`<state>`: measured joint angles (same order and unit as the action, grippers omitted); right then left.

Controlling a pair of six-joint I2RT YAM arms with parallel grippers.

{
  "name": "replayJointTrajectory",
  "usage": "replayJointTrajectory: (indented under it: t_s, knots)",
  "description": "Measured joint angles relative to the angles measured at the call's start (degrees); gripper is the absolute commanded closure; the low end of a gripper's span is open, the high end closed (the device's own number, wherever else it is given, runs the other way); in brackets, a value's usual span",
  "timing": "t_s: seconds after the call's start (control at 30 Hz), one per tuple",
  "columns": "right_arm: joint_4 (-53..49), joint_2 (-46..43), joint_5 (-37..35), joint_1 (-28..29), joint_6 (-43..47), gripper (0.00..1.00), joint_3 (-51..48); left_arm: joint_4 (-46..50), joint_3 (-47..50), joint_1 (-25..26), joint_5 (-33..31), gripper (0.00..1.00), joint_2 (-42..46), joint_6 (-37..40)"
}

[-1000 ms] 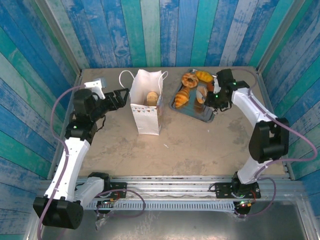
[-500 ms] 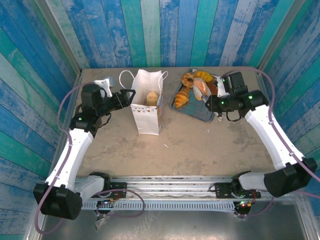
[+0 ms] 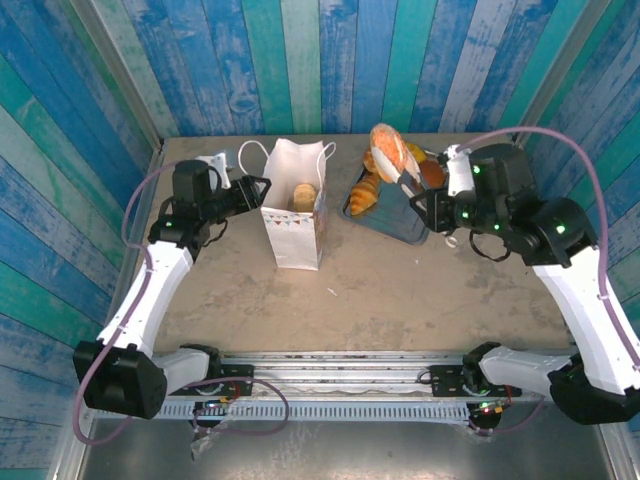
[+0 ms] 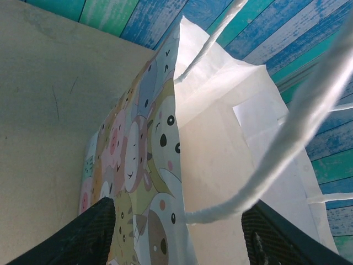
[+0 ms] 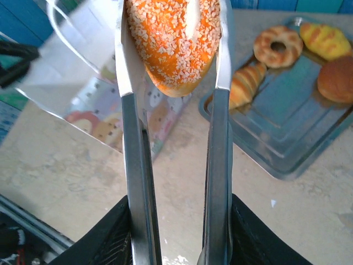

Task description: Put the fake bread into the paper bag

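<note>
The white paper bag (image 3: 293, 215) stands upright mid-table, and one tan bun (image 3: 304, 195) shows inside it. My left gripper (image 3: 250, 190) is open at its left rim. In the left wrist view the fingers straddle the bag's patterned side wall (image 4: 149, 154) and a cord handle (image 4: 287, 143). My right gripper (image 3: 425, 198) is shut on metal tongs (image 5: 135, 138). The tongs pinch an orange seeded oval loaf (image 5: 174, 41), held in the air (image 3: 388, 152) over the tray's far end, right of the bag (image 5: 83, 72).
The grey tray (image 5: 287, 127) lies right of the bag and holds a croissant (image 5: 245, 83), a ring (image 5: 277, 46), a yellow loaf (image 5: 325, 40) and a brown bun (image 5: 336, 81). Blue plank walls close in the table on three sides.
My right arm has lifted the tongs with the seeded loaf up off the tray and drawn back. My left gripper has moved closer to the bag's left rim.
</note>
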<state>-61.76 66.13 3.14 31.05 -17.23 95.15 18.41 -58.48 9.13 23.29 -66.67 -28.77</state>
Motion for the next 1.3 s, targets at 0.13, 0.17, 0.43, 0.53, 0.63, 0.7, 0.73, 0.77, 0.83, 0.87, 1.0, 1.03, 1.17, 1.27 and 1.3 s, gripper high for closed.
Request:
replayJointTrajectory:
  t_s: [0.13, 0.17, 0.43, 0.53, 0.63, 0.7, 0.73, 0.77, 0.83, 0.87, 1.0, 1.03, 1.17, 1.27, 1.3]
  knots:
    - [0.0, 0.0, -0.1, 1.7, -0.7, 0.60, 3.5, -0.8, 0.0, 0.0, 0.3, 0.45, 0.0, -0.2]
    - [0.0, 0.4, -0.2, 2.6, -1.0, 0.60, 4.2, -1.0, 0.0, 0.0, 0.4, 0.46, 0.0, -0.2]
    - [2.2, 6.6, 0.0, 12.2, -1.1, 0.60, 9.4, -1.3, 0.0, 0.0, 0.2, 0.58, 0.0, -0.2]
    - [3.6, 10.1, -0.6, 15.6, -0.8, 0.60, 11.4, -1.4, 0.0, 0.0, 0.2, 0.63, 0.0, -0.3]
    - [4.4, 13.5, -1.3, 17.7, -0.4, 0.60, 13.5, -1.6, 0.0, 0.0, 0.1, 0.65, 0.0, -0.3]
    - [4.3, 16.3, -1.9, 18.5, 0.0, 0.60, 15.6, -1.7, 0.0, 0.0, 0.1, 0.66, 0.0, -0.3]
    - [4.3, 17.9, -2.1, 18.7, 0.2, 0.60, 16.8, -1.7, 0.0, 0.0, 0.1, 0.66, 0.0, -0.3]
    - [4.3, 18.9, -2.3, 18.9, 0.4, 0.60, 17.6, -1.7, 0.0, 0.0, 0.1, 0.66, 0.0, -0.3]
    - [4.2, 21.9, -3.0, 19.1, 0.8, 0.60, 19.9, -1.7, 0.1, 0.0, 0.1, 0.68, 0.1, -0.3]
    - [4.2, 22.9, -3.3, 19.2, 0.9, 0.60, 20.5, -1.8, 0.2, 0.0, 0.1, 0.68, 0.1, -0.5]
    - [3.6, 26.7, -4.3, 19.4, 1.9, 0.60, 22.6, -2.1, 1.0, 0.0, 0.2, 0.70, 0.1, -0.7]
    - [3.2, 27.5, -4.5, 19.5, 2.1, 0.60, 23.0, -2.1, 1.2, 0.0, 0.2, 0.72, 0.1, -0.7]
    - [0.7, 30.4, -4.7, 19.5, 3.2, 0.60, 25.2, -2.1, 1.5, 0.0, 0.3, 0.76, 0.1, -1.1]
    - [-2.4, 33.2, -5.0, 19.5, 3.9, 0.60, 28.8, -2.2, 1.6, 0.0, 0.4, 0.78, 0.1, -1.5]
    - [-3.4, 34.2, -5.0, 19.5, 4.3, 0.60, 30.0, -2.4, 1.6, 0.0, 0.4, 0.80, 0.2, -1.7]
